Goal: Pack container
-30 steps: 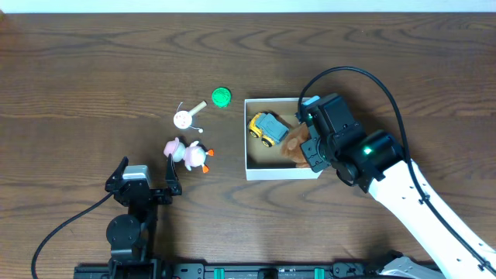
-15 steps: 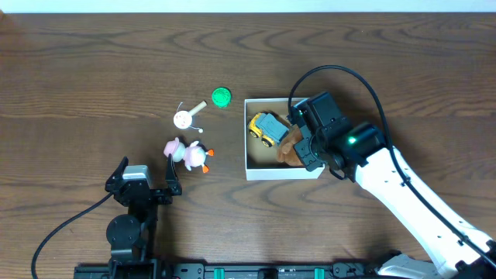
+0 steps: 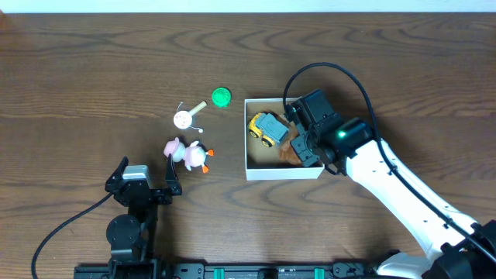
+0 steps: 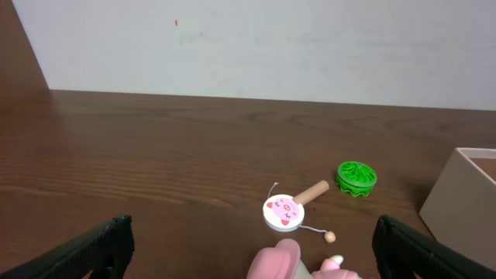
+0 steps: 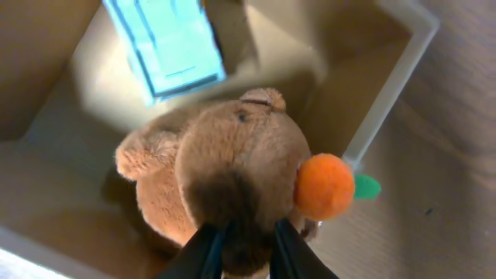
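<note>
Holding a brown plush (image 3: 288, 153) over the container (image 3: 283, 173), the right gripper (image 3: 304, 147) hangs just right of the desk's middle in the overhead view. A toy truck (image 3: 267, 129) lies inside. The left gripper (image 3: 147, 177) sits by the near edge. Left wrist view: jaws gape wide and empty, container off to their right. Right wrist view: jaws pinched narrow on the plush, box floor directly below, its wall just beside. Risk: the orange tuft (image 5: 324, 186) appears over that rim, so releasing here could snag it and tip the plush out.

Table (image 3: 93, 70): dark wood, grain showing, low sheen.
Container (image 3: 263, 174): matt cardboard, white outside, plain brown inside.
Plush bear (image 5: 232, 155): fuzzy brown cloth.
Toy truck (image 3: 266, 128): smooth plastic.
Green disc (image 4: 356, 177): ridged glossy plastic.
Drum rattle (image 4: 283, 212): bare wooden handle.
</note>
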Robot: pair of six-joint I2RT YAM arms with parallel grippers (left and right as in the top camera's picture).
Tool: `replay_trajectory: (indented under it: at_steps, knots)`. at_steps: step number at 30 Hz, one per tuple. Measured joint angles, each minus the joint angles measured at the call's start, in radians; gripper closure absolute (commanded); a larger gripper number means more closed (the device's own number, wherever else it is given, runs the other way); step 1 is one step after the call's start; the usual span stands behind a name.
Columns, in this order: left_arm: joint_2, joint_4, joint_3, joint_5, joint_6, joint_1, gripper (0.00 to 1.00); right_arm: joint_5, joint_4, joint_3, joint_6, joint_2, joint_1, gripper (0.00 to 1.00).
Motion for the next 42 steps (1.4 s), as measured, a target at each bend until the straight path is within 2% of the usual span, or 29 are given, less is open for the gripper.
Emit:
replay_trajectory:
  at_steps: [10,14,16,25,42]
  knots:
    - [0.0,0.0,0.0,0.0,0.0,0.0,0.02,0.031,0.08,0.0,0.0,0.0,0.0,0.83]
    - [0.0,0.0,0.0,0.0,0.0,0.0,0.02,0.033,0.084,0.0,0.0,0.002,0.0,0.91]
    - [0.0,0.0,0.0,0.0,0.0,0.0,0.02,0.033,0.08,0.0,-0.001,0.008,0.0,0.99]
    - [0.0,0.0,0.0,0.0,0.0,0.0,0.02,0.032,0.021,0.0,-0.001,0.019,0.0,0.99]
    - [0.0,0.0,0.0,0.0,0.0,0.0,0.02,0.061,0.088,0.0,-0.02,0.044,0.0,0.99]
